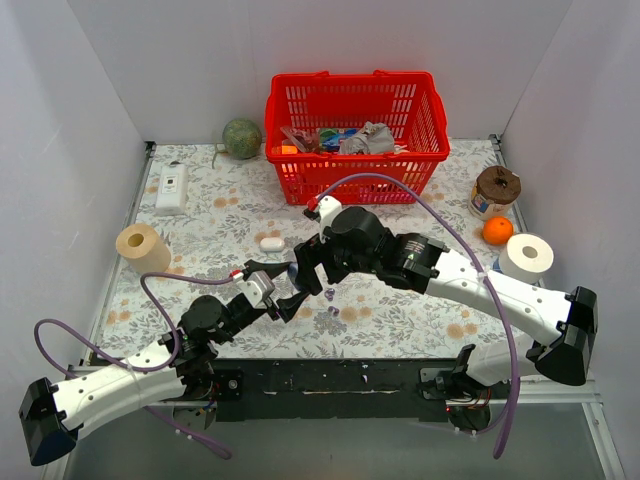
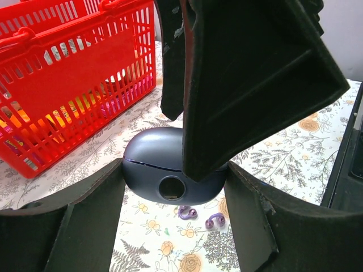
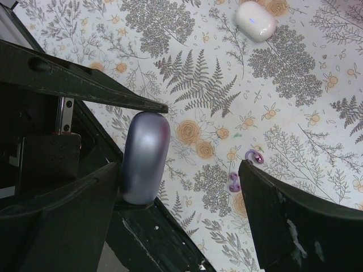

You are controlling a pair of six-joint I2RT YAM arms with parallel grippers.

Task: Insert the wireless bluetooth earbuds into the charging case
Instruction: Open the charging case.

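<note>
Lavender charging case point(image 2: 153, 158) in grip of left hand point(image 1: 287, 300), earbuds point(image 3: 233, 182) outside; right hand point(image 3: 178, 167) agape.

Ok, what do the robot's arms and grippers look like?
The left arm and right arm have white shells with black joints and end caps. The left gripper and right gripper are black, with broad wedge-shaped fingers. A purple cable loops along each arm.
</note>
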